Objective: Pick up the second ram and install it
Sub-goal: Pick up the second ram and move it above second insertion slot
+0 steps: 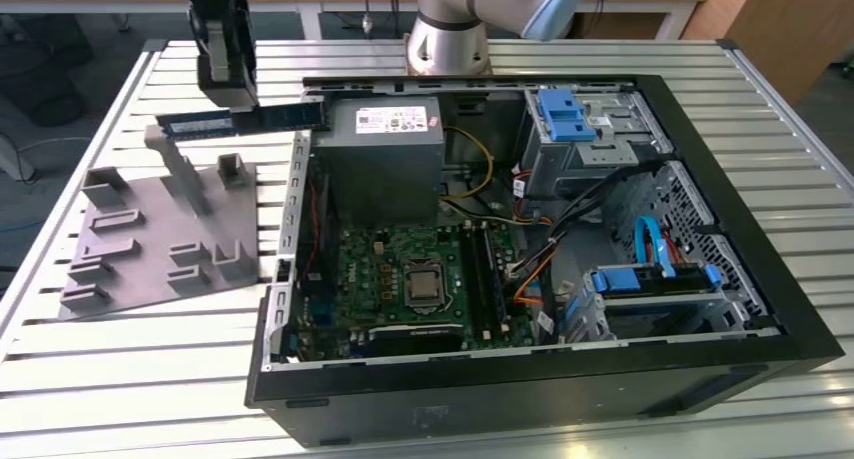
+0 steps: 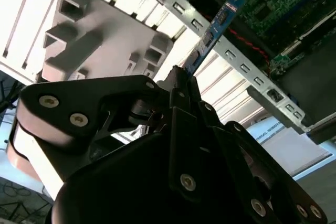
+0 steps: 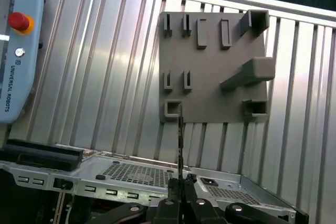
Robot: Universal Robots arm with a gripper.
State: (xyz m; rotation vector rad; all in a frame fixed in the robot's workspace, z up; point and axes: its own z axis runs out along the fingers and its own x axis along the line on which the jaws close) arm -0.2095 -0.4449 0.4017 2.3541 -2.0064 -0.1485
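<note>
Blue-green second ram (image 1: 240,122) hung clamped in my gripper (image 1: 230,101), near the grey tray (image 1: 147,249), at the exterior view's left of the open case (image 1: 534,399).

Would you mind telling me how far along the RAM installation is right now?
Done: the gripper is shut on the second ram, which is held off the gray holder. In hand: the stick hangs level in the air beside the open case. Left: it is not yet seated in the motherboard slots.
</note>
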